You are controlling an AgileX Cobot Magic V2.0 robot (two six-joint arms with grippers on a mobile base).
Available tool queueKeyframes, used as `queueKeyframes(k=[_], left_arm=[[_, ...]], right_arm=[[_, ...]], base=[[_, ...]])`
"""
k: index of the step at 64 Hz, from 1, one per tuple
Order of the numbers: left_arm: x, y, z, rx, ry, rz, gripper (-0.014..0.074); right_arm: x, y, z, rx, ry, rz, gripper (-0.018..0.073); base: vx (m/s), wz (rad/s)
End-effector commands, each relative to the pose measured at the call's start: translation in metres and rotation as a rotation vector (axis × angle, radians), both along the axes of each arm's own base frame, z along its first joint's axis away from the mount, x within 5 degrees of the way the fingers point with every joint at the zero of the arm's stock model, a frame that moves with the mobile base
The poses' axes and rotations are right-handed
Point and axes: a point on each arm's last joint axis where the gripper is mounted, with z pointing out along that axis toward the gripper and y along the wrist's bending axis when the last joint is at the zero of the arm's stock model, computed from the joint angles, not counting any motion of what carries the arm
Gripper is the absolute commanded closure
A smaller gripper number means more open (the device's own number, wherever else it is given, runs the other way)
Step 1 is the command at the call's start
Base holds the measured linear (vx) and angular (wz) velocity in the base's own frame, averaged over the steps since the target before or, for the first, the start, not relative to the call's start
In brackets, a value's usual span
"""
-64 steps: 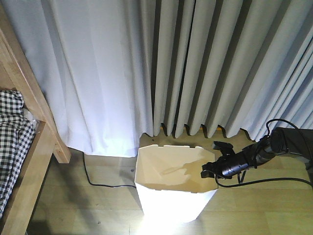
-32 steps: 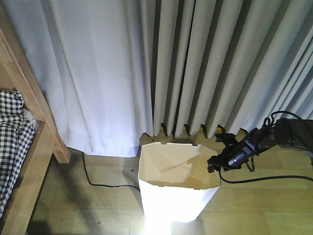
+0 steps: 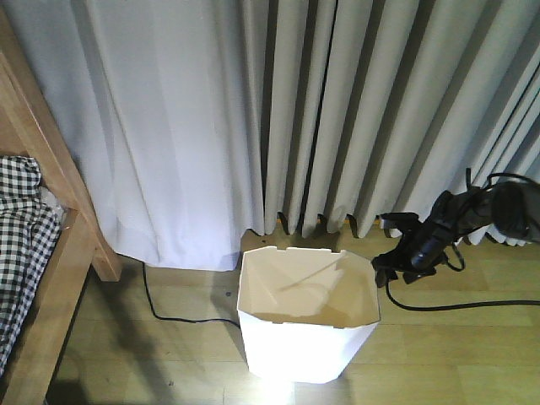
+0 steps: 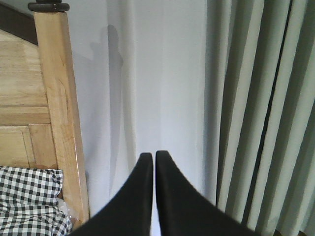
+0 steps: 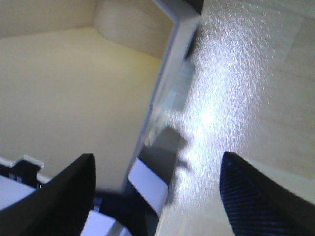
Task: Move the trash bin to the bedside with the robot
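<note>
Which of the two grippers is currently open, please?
The right gripper: its black fingers stand wide apart beside the white plastic trash bin. The left gripper has fingers pressed together.

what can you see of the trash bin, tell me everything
The trash bin looks like white thin plastic, cream inside, with an angular notched rim and walls tapering downward. It stands upright and empty on the wooden floor, just in front of the curtains and right of the bed. Nothing grips it: the right gripper sits just off its right rim, jaws open.
</note>
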Motion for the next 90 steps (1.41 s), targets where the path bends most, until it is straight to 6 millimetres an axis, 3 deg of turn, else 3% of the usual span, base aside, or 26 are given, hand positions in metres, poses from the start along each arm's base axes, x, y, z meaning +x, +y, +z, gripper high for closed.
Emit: queueKeyframes(k=[1,6,13,21,30,35,44,55,66,74,82,90], left_arm=[[0.0,0.001,-0.003,-0.013,-0.045,0.012,0.0602],[0.0,0.001,-0.003,-0.013,-0.045,0.012,0.0602],[0.0,0.001,-0.003,-0.013,-0.045,0.012,0.0602],[0.0,0.001,-0.003,-0.013,-0.045,0.012,0.0602],[0.0,0.001,-0.003,-0.013,-0.045,0.012,0.0602],[0.0,0.001,-0.003,-0.013,-0.045,0.012,0.0602],[0.0,0.001,-0.003,-0.013,-0.045,0.012,0.0602],[0.0,0.001,-0.003,-0.013,-0.045,0.012,0.0602],[0.0,0.001,-0.003,-0.013,-0.045,0.012,0.0602],[0.0,0.001,-0.003,-0.013,-0.045,0.012,0.0602],[0.0,0.001,-0.003,-0.013,-0.045,0.012,0.0602],[0.0,0.001,-0.003,-0.013,-0.045,0.012,0.0602]], right_arm=[[0.013,-0.013,0.049,-0.032,-0.056,-0.013,0.0087],[0.006,-0.024,0.069,-0.058,-0.093,-0.044,0.0106],[0.005,-0.04,0.116,-0.11,-0.229,-0.1,0.0113],[-0.004,-0.053,0.182,-0.168,-0.395,-0.144,0.0113],[-0.02,-0.049,0.26,-0.199,-0.563,-0.155,0.0113],[-0.034,-0.045,0.305,-0.205,-0.654,-0.162,0.0113],[-0.065,-0.038,0.368,-0.206,-0.775,-0.177,0.0113],[-0.116,-0.027,0.427,-0.201,-0.914,-0.206,0.0113],[-0.18,-0.014,0.467,-0.216,-1.076,-0.212,0.0113],[-0.226,-0.005,0.482,-0.243,-1.232,-0.23,0.0113],[-0.267,0.001,0.481,-0.261,-1.366,-0.257,0.0113],[-0.297,0.008,0.461,-0.227,-1.423,-0.304,0.0113]], base=[[0.0,0.0],[0.0,0.0],[0.0,0.0],[0.0,0.0],[0.0,0.0],[0.0,0.0],[0.0,0.0],[0.0,0.0],[0.0,0.0],[0.0,0.0],[0.0,0.0],[0.0,0.0]])
